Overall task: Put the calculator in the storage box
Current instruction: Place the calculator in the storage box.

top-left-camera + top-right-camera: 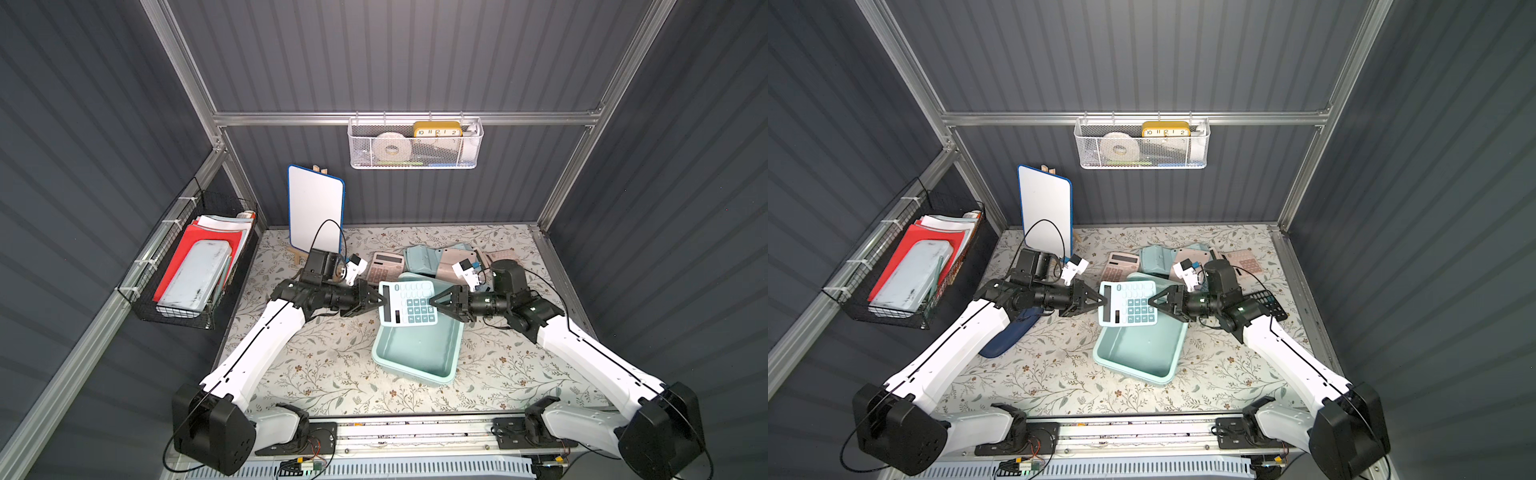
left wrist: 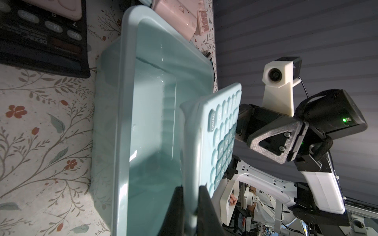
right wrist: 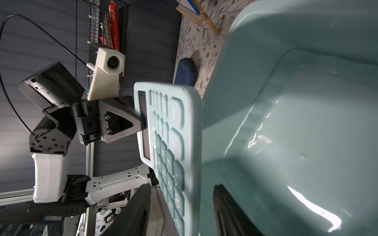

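A pale blue calculator (image 1: pixel 409 301) (image 1: pixel 1128 302) hangs keys-up above the far end of the mint-green storage box (image 1: pixel 415 370) (image 1: pixel 1133 370), which lies empty on the floral table. My left gripper (image 1: pixel 381 302) (image 2: pixel 190 189) is shut on the calculator's display end. From the opposite side my right gripper (image 1: pixel 432 301) (image 3: pixel 183 186) straddles the key end; its jaws are open, with a gap on either side of the calculator (image 3: pixel 173 139). In the left wrist view the storage box (image 2: pixel 122 122) lies below the calculator (image 2: pixel 216 139).
A pink calculator (image 1: pixel 386 266) and a pile of blue and pink ones (image 1: pixel 444 257) lie behind the box. A black calculator (image 1: pixel 1268 305) lies under my right arm, a dark blue case (image 1: pixel 1009 336) under my left. Whiteboard (image 1: pixel 316 214), black wire basket (image 1: pixel 195 270), white mesh basket (image 1: pixel 415 143).
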Robot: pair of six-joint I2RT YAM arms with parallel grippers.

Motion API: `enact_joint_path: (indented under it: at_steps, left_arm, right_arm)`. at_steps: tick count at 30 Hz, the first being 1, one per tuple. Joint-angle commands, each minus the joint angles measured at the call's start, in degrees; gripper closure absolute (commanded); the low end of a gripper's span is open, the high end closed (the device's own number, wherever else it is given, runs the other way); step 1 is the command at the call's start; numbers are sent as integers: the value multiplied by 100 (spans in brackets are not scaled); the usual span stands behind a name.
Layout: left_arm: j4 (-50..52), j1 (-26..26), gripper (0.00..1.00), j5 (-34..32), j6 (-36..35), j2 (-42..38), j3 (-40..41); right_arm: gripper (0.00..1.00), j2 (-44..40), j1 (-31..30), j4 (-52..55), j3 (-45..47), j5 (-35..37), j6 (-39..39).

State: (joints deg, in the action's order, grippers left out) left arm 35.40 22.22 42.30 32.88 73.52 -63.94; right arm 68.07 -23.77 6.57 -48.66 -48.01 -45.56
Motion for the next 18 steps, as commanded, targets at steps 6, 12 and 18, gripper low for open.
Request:
enact_joint_path:
  at_steps: [6,12,18]
  left_arm:
    - [-362,141,100,85,195,32,128]
    - [-96,142,43,-748,262,-123,88]
    - [16,142,1,-2268,403,-232,164]
  right_arm:
    - [84,101,-3,-1177,185,-661,-721]
    - [100,-167,-5,-746,269,-333,-603]
    - [100,-690,-5,783,180,974,-142]
